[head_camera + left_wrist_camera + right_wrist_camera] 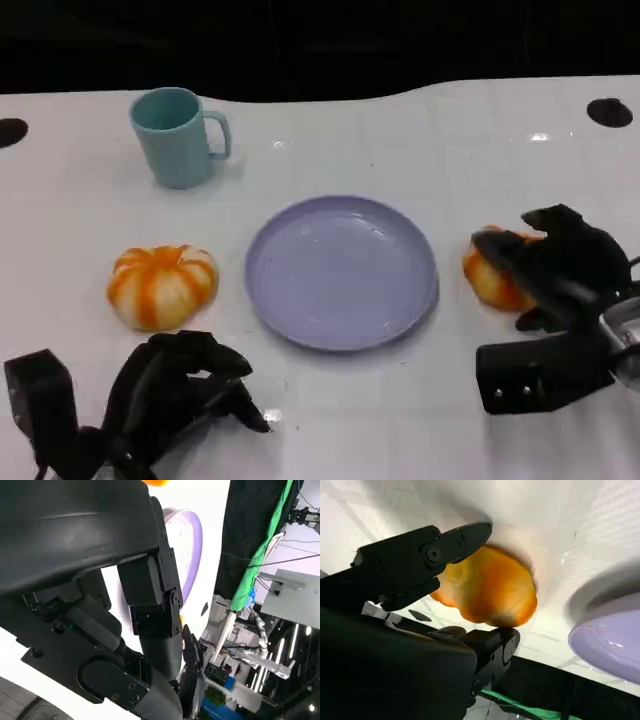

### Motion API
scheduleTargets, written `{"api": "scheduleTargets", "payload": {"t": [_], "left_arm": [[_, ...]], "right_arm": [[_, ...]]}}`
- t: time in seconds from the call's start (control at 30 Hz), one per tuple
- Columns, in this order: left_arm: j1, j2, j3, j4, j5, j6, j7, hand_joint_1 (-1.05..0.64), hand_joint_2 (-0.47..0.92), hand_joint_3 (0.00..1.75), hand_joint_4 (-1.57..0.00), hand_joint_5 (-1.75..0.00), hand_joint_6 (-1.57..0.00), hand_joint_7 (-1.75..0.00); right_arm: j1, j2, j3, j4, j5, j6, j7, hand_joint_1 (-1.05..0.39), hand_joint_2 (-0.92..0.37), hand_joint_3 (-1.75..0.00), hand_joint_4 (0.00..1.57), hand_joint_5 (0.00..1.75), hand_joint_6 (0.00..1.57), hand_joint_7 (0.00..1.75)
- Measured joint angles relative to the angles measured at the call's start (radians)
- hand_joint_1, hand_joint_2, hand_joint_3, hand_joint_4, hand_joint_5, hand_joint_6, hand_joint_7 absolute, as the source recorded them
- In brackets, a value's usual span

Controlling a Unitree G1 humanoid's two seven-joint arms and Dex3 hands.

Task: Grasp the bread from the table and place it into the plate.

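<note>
While the right robot hand is open around the bread, bare table separates it from the plate.

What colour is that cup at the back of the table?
The cup is a pale teal blue, seen best in the head view.

No readable text, labels, brand marks or nos. anywhere. Mug, plate and both bread rolls are plain, no print. Bench is bare white w/ no markings. Black shells of both hands carry only screws, no lettering. Background gear seen past the left hand in its wrist view is too small & blurred to read any signs.
</note>
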Motion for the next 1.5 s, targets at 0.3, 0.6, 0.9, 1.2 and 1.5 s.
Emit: {"api": "scheduleTargets", "payload": {"t": [0.3, 0.6, 0.9, 1.2, 1.5], "left_arm": [[0.000, -0.001, 0.000, 0.000, 0.000, 0.000, 0.000, -1.05, 0.69, 0.00, -1.57, -0.60, -1.57, -0.23], [0.001, -0.001, 0.000, -0.001, 0.000, 0.000, 0.000, -1.05, 0.69, 0.00, -1.57, -0.59, -1.57, -0.22], [0.001, -0.001, 0.000, -0.004, 0.000, 0.000, 0.000, -1.05, 0.69, 0.00, -1.57, -0.59, -1.57, -0.22], [0.002, -0.001, 0.000, -0.004, 0.000, 0.000, 0.000, -1.05, 0.69, 0.00, -1.57, -0.60, -1.57, -0.23], [0.002, -0.001, -0.001, -0.004, 0.000, 0.000, 0.000, -1.05, 0.69, 0.00, -1.57, -0.60, -1.57, -0.23]], "right_arm": [[-0.081, 0.046, 0.045, 0.180, 0.034, -0.034, -0.094, -0.26, -0.82, 0.00, 0.98, 0.19, 0.84, 0.07], [-0.110, 0.055, 0.075, 0.288, 0.056, -0.125, -0.274, -0.18, -0.88, -0.13, 0.86, 1.74, 0.80, 1.40], [-0.111, 0.061, 0.103, 0.331, 0.057, -0.153, -0.422, -0.17, -0.84, -0.18, 0.91, 1.75, 0.83, 1.42], [-0.110, 0.064, 0.087, 0.331, 0.104, -0.205, -0.518, -0.15, -0.79, -0.27, 0.95, 1.75, 0.82, 1.50], [-0.107, 0.066, 0.045, 0.260, 0.170, -0.263, -0.526, -0.10, -0.45, -1.02, 0.97, 1.75, 0.79, 1.59]]}}
